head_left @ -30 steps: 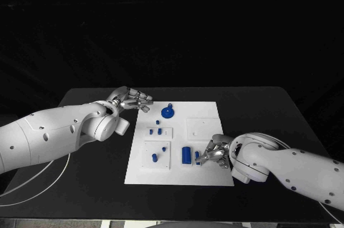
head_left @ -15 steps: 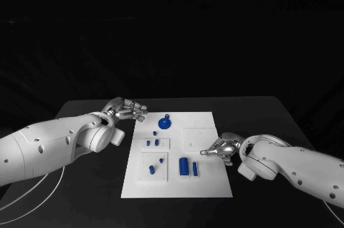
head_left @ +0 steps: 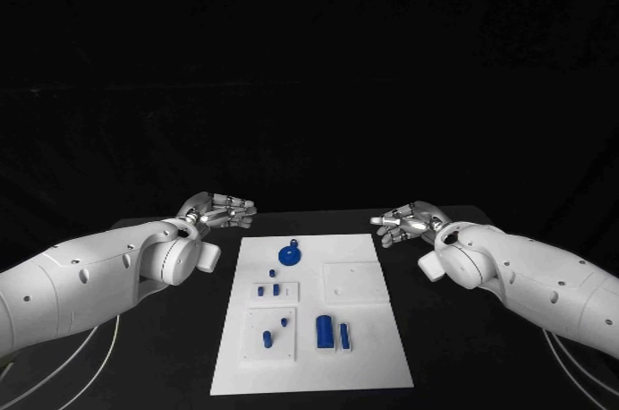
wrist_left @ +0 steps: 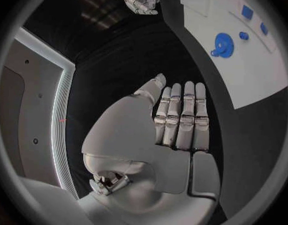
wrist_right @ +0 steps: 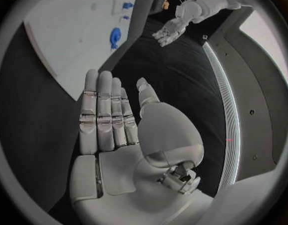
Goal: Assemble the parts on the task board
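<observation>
The task board [head_left: 355, 343], a white plate, lies lengthwise down the lower middle of the head view on the black table [head_left: 155, 356], its long axis running from the far edge toward the bottom of the frame. On it are small blue parts: a gear-like round piece [head_left: 292, 252] near the board's upper left, a tiny piece just below it, two short pegs [head_left: 267, 290] in a raised square at the left middle, and lower down a long bar [head_left: 324, 331] with a thinner bar [head_left: 344, 333] just beside it, plus two more small pieces to their left. A bare raised square sits at the right middle. Both hands hang off the board, beyond its far corners: the left hand [head_left: 216, 212] at the middle left of the frame, the right hand [head_left: 409, 223] at the middle right. The gear-like piece lies nearest the left hand, down and to its right; the two bars lie well apart from both hands, toward the bottom of the frame. In each wrist view the hand's fingers [wrist_left: 181, 117] are stretched out straight and side by side, palm flat, gripping nothing and touching nothing; the right hand's fingers [wrist_right: 103, 112] look the same. Any pick would seem to need a reach back inward over the board first
</observation>
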Action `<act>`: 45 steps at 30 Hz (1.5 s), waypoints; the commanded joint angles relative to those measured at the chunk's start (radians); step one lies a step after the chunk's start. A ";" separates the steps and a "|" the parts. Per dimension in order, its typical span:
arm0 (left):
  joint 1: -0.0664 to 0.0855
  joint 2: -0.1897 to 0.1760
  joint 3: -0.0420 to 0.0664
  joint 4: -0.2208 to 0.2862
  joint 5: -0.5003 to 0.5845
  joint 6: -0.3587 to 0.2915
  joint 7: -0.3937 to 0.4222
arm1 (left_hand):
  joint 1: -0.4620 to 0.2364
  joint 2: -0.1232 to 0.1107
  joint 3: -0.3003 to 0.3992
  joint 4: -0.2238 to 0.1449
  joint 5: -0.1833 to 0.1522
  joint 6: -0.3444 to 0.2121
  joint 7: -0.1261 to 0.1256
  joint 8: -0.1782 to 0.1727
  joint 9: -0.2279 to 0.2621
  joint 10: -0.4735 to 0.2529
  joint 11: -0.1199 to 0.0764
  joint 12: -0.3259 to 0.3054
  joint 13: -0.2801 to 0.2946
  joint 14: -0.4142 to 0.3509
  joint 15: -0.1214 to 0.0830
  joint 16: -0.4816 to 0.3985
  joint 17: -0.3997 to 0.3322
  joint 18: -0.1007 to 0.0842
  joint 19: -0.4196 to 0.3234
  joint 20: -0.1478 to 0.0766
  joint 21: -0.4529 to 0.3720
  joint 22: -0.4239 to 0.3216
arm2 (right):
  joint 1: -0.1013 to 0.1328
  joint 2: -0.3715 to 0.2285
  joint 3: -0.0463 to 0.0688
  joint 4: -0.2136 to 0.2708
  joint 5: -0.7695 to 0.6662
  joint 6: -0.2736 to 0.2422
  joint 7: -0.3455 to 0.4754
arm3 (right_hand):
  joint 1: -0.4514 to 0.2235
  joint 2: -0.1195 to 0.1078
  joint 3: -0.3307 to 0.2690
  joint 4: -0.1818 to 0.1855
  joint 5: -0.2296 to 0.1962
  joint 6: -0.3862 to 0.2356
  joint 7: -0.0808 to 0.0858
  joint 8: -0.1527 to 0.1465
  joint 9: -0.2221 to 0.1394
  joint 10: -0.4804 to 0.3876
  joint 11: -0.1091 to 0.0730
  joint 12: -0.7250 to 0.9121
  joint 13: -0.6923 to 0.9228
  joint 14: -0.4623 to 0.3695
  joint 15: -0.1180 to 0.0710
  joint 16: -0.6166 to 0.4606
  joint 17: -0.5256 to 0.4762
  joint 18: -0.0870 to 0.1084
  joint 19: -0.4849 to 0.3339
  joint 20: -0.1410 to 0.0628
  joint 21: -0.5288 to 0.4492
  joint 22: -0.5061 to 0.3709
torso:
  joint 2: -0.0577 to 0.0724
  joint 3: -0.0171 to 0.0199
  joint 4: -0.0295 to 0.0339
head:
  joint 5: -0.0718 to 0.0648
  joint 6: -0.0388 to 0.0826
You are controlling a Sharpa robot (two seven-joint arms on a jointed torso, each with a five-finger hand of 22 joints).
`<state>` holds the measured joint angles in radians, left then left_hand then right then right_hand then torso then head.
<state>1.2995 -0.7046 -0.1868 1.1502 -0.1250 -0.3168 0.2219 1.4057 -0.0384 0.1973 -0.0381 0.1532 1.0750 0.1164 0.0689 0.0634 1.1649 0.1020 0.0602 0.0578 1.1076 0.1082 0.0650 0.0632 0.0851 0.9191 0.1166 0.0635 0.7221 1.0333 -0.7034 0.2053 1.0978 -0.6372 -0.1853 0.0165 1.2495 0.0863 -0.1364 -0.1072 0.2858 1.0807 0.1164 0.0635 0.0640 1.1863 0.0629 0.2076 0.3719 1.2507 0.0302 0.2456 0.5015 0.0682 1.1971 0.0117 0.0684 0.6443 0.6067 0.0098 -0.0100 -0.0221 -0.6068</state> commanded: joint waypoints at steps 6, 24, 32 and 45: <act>-0.001 0.076 0.004 -0.122 0.140 0.094 0.133 | -0.016 0.024 -0.166 0.005 -0.039 -0.062 -0.014 -0.005 -0.001 -0.084 -0.001 0.000 0.000 -0.091 0.008 -0.003 -0.003 0.021 -0.032 0.061 -0.002 -0.244 | 0.003 0.099 0.014 -0.160 0.224 0.042 0.215 | -0.022 0.008 0.058 -0.053 -0.010 -0.056 0.004 -0.001 -0.002 -0.119 0.064 -0.146 -0.312 -0.137 0.084 -0.180 -0.449 0.067 -0.191 0.149 -0.002 -0.483 | -0.026 0.0068 -0.0051 | 0.010 0.037; -0.046 0.084 0.033 -0.097 0.127 -0.011 0.139 | -1.406 0.038 -0.197 0.038 -0.153 -1.075 -0.116 -0.069 -0.063 -1.165 -0.102 -0.060 -0.058 -1.108 -0.108 -0.065 -0.063 -0.085 -0.919 -0.117 -0.063 -0.722 | -0.012 0.113 -0.013 -0.121 0.270 -0.059 0.232 | -1.250 -0.086 0.136 0.107 -0.286 -1.081 -0.116 -0.064 -0.064 -1.186 -0.063 -0.208 -0.372 -1.251 -0.030 -0.246 -0.502 -0.068 -1.197 -0.012 -0.068 -0.644 | -0.059 -0.0079 0.0087 | 0.022 0.010; -0.141 0.009 0.105 0.145 0.126 -0.218 0.213 | -1.406 0.038 -0.197 0.038 -0.153 -1.075 -0.116 -0.069 -0.063 -1.165 -0.102 -0.060 -0.058 -1.108 -0.108 -0.065 -0.063 -0.085 -0.919 -0.117 -0.063 -0.722 | -0.001 0.036 -0.091 0.121 0.419 -0.273 0.343 | -1.250 -0.086 0.136 0.107 -0.286 -1.081 -0.116 -0.064 -0.064 -1.186 -0.063 -0.208 -0.372 -1.251 -0.030 -0.246 -0.502 -0.068 -1.197 -0.012 -0.068 -0.644 | -0.062 -0.0098 0.0100 | 0.022 0.007; -0.245 -0.072 0.183 0.408 0.125 -0.443 0.295 | -1.406 0.038 -0.197 0.038 -0.153 -1.075 -0.116 -0.069 -0.063 -1.165 -0.102 -0.060 -0.058 -1.108 -0.108 -0.065 -0.063 -0.085 -0.919 -0.117 -0.063 -0.722 | 0.015 -0.066 -0.194 0.438 0.616 -0.555 0.488 | -1.250 -0.086 0.136 0.107 -0.286 -1.081 -0.116 -0.064 -0.064 -1.186 -0.063 -0.208 -0.372 -1.251 -0.030 -0.246 -0.502 -0.068 -1.197 -0.012 -0.068 -0.644 | -0.062 -0.0098 0.0100 | 0.022 0.007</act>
<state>1.0574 -0.7747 -0.0057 1.5475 0.0038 -0.6644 0.4569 0.0069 0.0002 -0.0062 -0.0011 0.0044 0.0051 -0.0002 0.0067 0.0014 0.0052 0.0001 0.0040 0.0011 0.0034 0.0002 0.0068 0.0012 0.0071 0.0034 -0.0001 0.0048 0.0016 1.0475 -0.7643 0.0119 1.5214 -0.1021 -0.6268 0.4237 0.0057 -0.0001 0.0019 -0.0054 0.0035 0.0045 0.0000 0.0035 0.0009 0.0036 0.0000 0.0062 0.0010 0.0046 0.0003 0.0055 0.0011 0.0136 0.0052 0.0001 0.0045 0.0009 0.5444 0.0000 0.0000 0.0000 -0.6000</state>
